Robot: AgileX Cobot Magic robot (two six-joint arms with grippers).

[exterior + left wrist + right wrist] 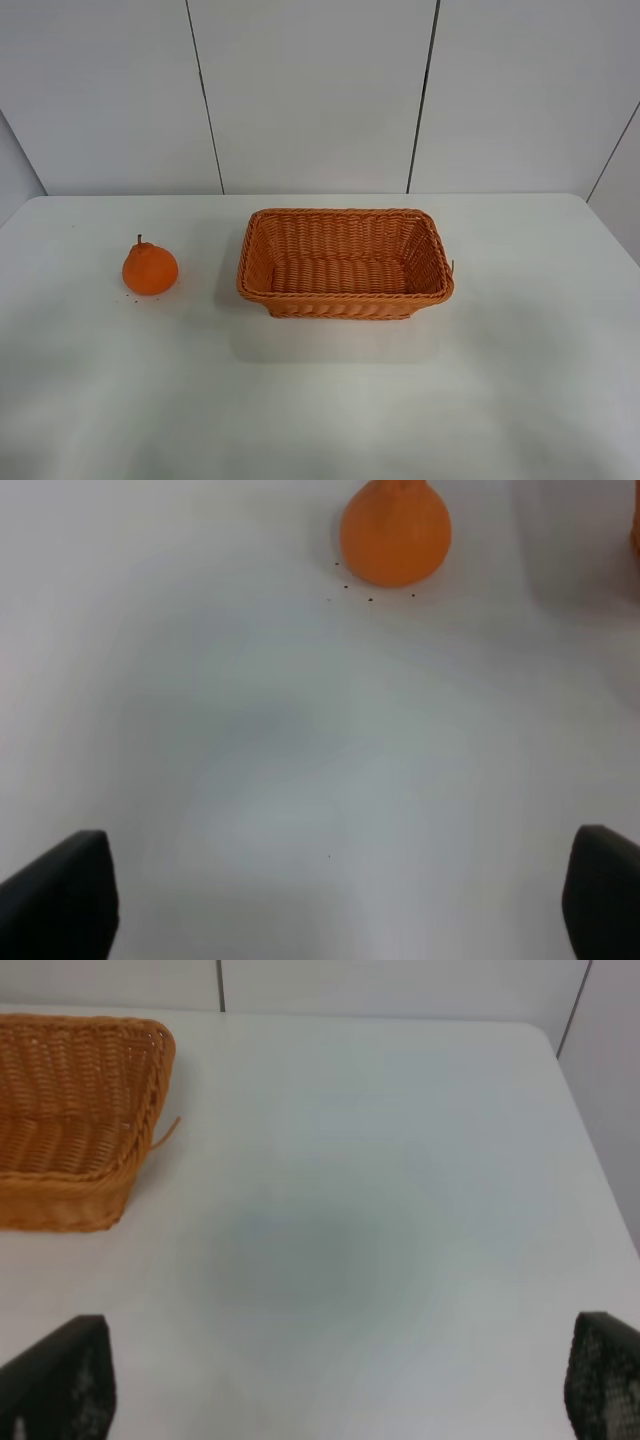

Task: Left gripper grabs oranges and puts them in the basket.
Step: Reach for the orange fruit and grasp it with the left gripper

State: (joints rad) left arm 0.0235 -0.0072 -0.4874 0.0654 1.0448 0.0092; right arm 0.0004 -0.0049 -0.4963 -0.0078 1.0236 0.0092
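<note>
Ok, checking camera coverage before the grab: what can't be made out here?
- Exterior high: both arms lie outside the frame.
- Left wrist: the bright orange round fruit loses its stem at the frame edge; only the black fingers' tips show.
- Right wrist: the orange-brown woven wicker basket is cut by the edge; fruit unseen.
- Dark specks by it: too small to identify.

This looks like a robot test lab: a plain white bench point(320, 400) with rounded far corners runs its far edge up to a wall of flat white panels point(310, 90), which are split by thin dark seams point(422, 95) and evenly lit.
</note>
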